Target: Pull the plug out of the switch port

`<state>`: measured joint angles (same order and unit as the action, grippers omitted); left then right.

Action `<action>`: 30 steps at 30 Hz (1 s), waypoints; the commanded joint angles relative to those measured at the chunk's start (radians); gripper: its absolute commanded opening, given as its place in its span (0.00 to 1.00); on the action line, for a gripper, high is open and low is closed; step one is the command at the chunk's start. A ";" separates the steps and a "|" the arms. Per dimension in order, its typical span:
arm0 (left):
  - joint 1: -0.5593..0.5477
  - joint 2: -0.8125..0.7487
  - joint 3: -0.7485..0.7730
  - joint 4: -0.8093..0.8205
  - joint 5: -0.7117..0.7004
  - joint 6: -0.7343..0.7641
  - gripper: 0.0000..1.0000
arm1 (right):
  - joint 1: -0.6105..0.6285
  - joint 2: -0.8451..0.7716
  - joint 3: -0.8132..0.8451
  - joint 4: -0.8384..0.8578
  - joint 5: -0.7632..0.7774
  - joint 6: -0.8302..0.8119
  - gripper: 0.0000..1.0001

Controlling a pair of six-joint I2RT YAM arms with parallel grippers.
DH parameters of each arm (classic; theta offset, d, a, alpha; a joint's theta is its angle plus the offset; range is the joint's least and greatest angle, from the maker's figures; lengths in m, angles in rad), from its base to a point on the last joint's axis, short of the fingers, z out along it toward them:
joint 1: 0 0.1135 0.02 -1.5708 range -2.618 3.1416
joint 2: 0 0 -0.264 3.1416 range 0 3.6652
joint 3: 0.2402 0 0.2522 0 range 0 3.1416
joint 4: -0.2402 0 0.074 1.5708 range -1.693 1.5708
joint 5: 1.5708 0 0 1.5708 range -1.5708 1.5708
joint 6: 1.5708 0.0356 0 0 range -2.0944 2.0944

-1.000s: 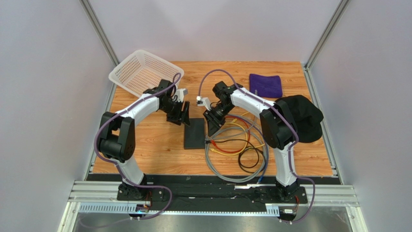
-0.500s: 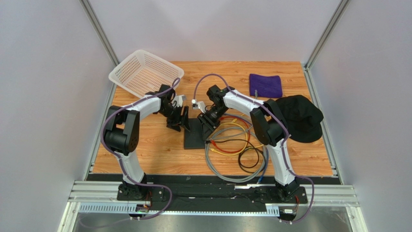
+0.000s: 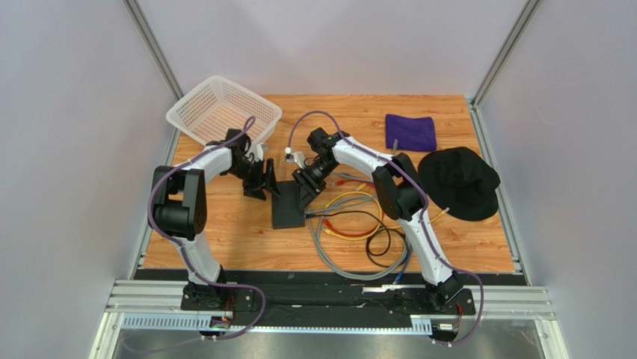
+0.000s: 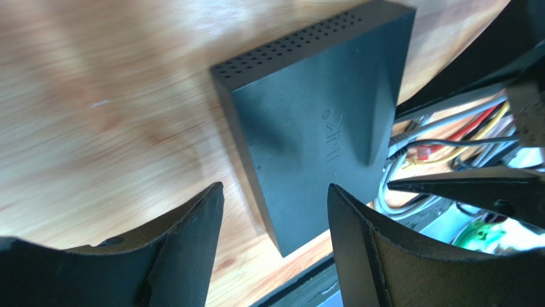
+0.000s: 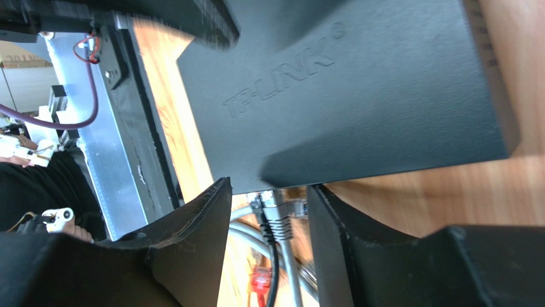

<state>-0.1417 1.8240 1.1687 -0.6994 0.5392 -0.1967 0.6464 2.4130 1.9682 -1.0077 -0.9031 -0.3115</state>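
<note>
The plug (image 5: pixel 276 220) at the switch (image 3: pixel 288 212) is straddled, ungripped, by the spread right gripper (image 5: pixel 268 185), while the left gripper (image 4: pixel 275 190) is held agape over the switch's opposite side.

— What colour is the switch (image 4: pixel 320 121)?
— Matte black, with a dotted grid of holes along one edge.
— The cables (image 3: pixel 323 239)?
— Grey, yellow, black and a little red. The plug (image 5: pixel 276 220) is grey.
— And around it?
— An orange-brown wood-grain bench (image 3: pixel 224 232), a white lattice basket (image 3: pixel 223 110), a purple cloth (image 3: pixel 411 132) and a black cap (image 3: pixel 457 182).
</note>
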 commanded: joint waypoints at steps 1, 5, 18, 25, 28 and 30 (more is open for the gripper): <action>0.050 -0.078 -0.020 -0.005 0.102 -0.009 0.69 | 0.025 -0.017 0.038 0.050 -0.046 0.012 0.51; 0.047 -0.062 -0.049 0.050 0.180 -0.033 0.68 | 0.007 -0.018 -0.023 0.037 -0.034 -0.006 0.50; 0.040 -0.005 -0.035 0.047 0.234 -0.017 0.61 | -0.044 -0.008 -0.086 -0.120 0.058 -0.075 0.50; 0.002 0.000 -0.026 0.051 0.280 -0.004 0.61 | -0.057 -0.026 -0.126 -0.143 0.089 -0.060 0.50; -0.010 0.020 -0.020 0.051 0.263 -0.013 0.62 | -0.057 -0.009 -0.130 -0.147 0.066 -0.052 0.50; -0.012 0.035 -0.014 0.040 0.217 -0.024 0.62 | -0.056 0.003 -0.123 -0.147 0.050 -0.040 0.50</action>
<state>-0.1436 1.8301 1.1286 -0.6628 0.7807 -0.2153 0.5911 2.3997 1.8618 -1.1217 -0.9260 -0.3443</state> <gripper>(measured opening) 0.615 0.498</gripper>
